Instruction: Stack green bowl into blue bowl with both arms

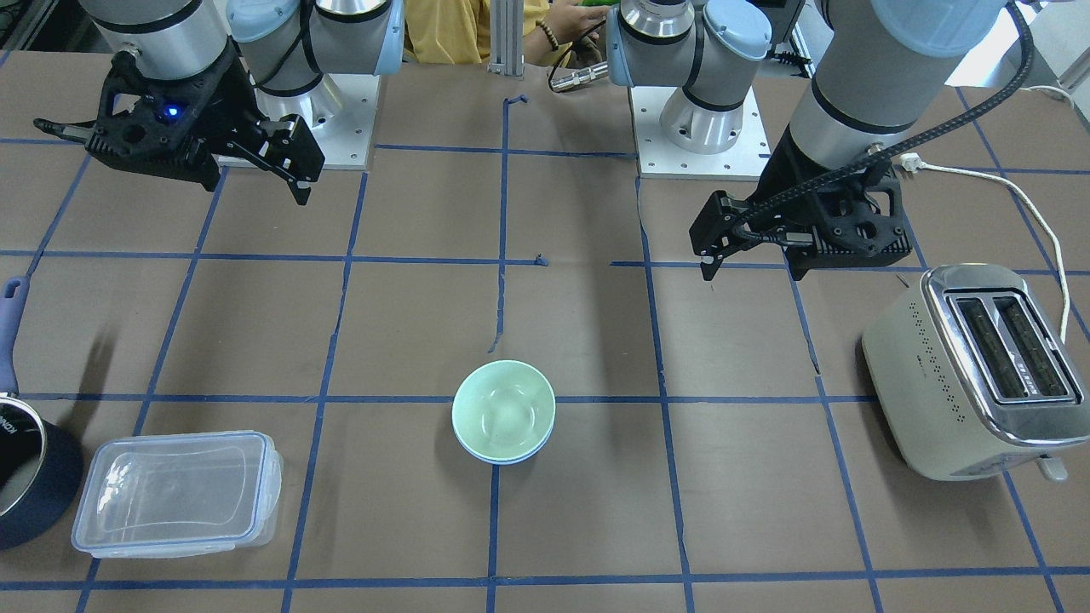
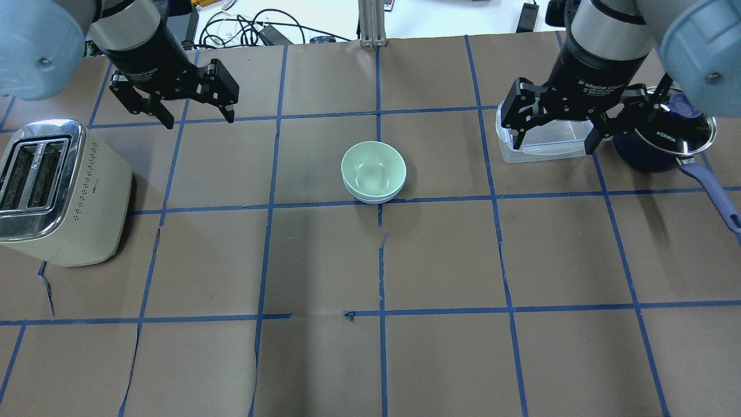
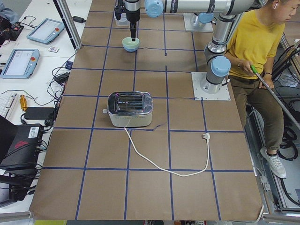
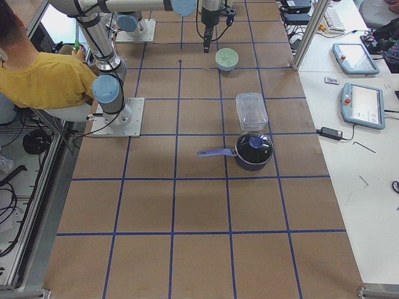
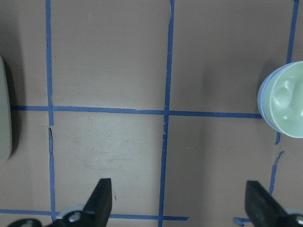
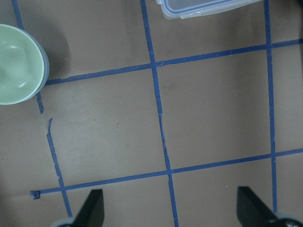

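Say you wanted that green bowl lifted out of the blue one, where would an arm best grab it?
Probably by its rim, coming straight down from above. The green bowl sits upright and open, nested in the blue bowl, which hides most of its outer wall, so a sideways squeeze would likely catch both. Pinching the lip, inside and outside, looks safest.

Upper bowl [image 2: 373, 169] is sitting nested in lower bowl [image 2: 370, 200] at mid-table [image 2: 440, 260]. Toaster [image 2: 58, 191] is standing well off to the robot's left. Container [image 1: 174, 494] is lying to its right, with pot [image 2: 666, 142] just beyond. Left gripper [image 2: 200, 120] and right gripper [image 2: 554, 147] are flanking the bowls, well apart.
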Controlling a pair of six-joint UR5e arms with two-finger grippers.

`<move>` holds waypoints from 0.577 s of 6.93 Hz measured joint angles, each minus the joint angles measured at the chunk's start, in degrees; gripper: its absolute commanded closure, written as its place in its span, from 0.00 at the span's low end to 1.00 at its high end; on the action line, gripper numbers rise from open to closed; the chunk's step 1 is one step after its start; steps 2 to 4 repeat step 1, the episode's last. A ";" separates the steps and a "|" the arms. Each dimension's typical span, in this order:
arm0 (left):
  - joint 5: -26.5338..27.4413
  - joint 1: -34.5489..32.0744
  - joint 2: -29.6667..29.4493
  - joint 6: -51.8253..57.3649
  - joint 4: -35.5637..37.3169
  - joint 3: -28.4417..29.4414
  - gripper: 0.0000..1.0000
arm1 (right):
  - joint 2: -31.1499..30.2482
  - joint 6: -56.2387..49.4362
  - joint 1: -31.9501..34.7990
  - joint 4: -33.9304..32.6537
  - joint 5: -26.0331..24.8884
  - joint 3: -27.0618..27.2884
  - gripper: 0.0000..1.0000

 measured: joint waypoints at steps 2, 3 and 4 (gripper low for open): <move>-0.01 0.00 0.00 0.00 0.00 0.00 0.00 | -0.04 -0.07 0.00 0.10 -0.07 -0.02 0.00; -0.01 0.00 0.00 0.00 0.00 0.00 0.00 | -0.04 -0.07 0.00 0.10 -0.07 -0.02 0.00; -0.01 0.00 0.00 0.00 0.00 0.00 0.00 | -0.04 -0.07 0.00 0.10 -0.07 -0.02 0.00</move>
